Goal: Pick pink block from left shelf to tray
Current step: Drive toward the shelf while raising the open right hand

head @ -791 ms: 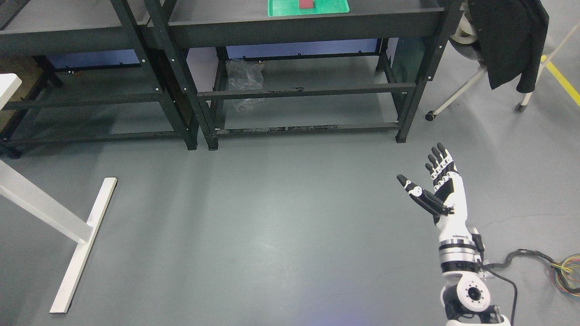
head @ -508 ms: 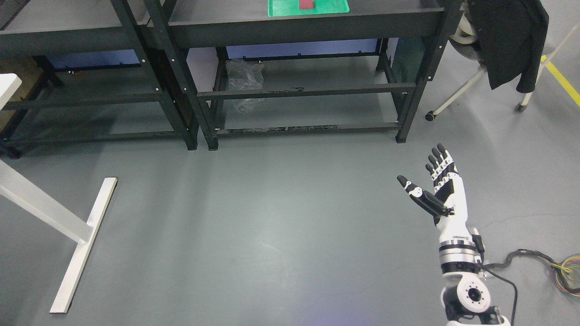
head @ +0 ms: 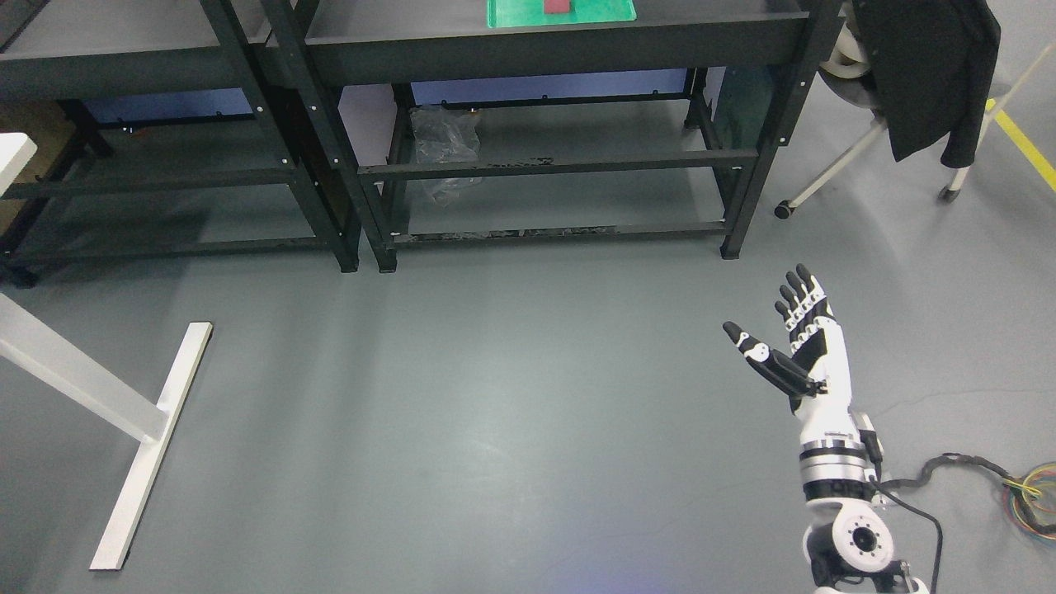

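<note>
The block (head: 558, 7) lies in the tray (head: 615, 11) on the far shelf unit (head: 561, 49). A second shelf unit (head: 124, 78) stands left of it. The right hand (head: 792, 342) is near right, well apart from both.

We see the pink block (head: 558, 7) as a small reddish-pink piece lying flat at twelve o'clock, cut off by the top edge. It sits inside the green tray (head: 610, 13), toward the tray's middle. The tray, flat and rectangular, rests on the right-hand black shelf (head: 561, 45).
</note>
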You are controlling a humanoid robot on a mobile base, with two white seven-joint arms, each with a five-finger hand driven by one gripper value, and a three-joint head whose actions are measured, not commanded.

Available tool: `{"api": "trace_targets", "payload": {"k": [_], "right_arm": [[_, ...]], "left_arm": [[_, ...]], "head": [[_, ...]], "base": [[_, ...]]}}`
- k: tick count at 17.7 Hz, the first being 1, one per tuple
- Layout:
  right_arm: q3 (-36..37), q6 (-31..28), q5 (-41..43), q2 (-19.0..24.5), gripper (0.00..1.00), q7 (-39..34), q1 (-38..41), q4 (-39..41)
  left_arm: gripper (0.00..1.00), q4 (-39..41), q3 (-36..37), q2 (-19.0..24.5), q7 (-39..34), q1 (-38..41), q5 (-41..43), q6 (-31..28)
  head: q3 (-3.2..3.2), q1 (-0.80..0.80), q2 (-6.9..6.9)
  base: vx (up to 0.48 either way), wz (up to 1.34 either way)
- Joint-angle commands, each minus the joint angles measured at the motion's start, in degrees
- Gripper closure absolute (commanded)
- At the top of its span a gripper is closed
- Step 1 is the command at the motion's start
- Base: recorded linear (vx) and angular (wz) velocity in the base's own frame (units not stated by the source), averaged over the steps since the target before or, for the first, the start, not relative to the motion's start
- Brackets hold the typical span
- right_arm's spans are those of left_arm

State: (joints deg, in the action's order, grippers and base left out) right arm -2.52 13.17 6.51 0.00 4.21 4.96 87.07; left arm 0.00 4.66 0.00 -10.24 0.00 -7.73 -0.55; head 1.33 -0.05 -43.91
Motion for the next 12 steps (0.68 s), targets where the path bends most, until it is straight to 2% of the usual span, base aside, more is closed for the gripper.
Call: {"api": "trace_targets", "payload": {"k": [1, 6, 8, 10, 12], "right_arm": [[-0.1, -0.1, 0.0, -1.0, 0.0, -0.1, -0.4, 0.0], [0.1, -0.7, -1.6, -1.0, 0.0, 0.4, -0.6, 0.0], [2.0, -0.5, -14.1, -1.0, 0.0, 1.8, -0.6, 0.2], [3.3, -0.5, -33.7, -1.0, 0.0, 6.9, -0.7, 1.8], [2.8, -0.8, -46.0, -2.4, 0.0, 11.0, -0.7, 3.0]], "left_arm": [[0.0, 1.0, 0.0, 1.0, 0.0, -1.7, 0.0, 0.0], [0.0, 1.0, 0.0, 1.0, 0.0, -1.8, 0.0, 0.0], [0.0, 1.0, 0.0, 1.0, 0.0, -1.8, 0.0, 0.0], [0.0, 1.0, 0.0, 1.0, 0.0, -1.7, 0.0, 0.0], [0.0, 1.0, 0.0, 1.0, 0.0, -1.7, 0.0, 0.0]], "head": [[0.0, 0.0, 0.0], [0.0, 0.0, 0.0], [0.0, 0.0, 0.0], [0.0, 0.0, 0.0], [0.0, 0.0, 0.0]], "base": [[0.041, 0.02], [0.107, 0.09], [0.189, 0.12], [0.192, 0.13], [0.236, 0.15]]}}
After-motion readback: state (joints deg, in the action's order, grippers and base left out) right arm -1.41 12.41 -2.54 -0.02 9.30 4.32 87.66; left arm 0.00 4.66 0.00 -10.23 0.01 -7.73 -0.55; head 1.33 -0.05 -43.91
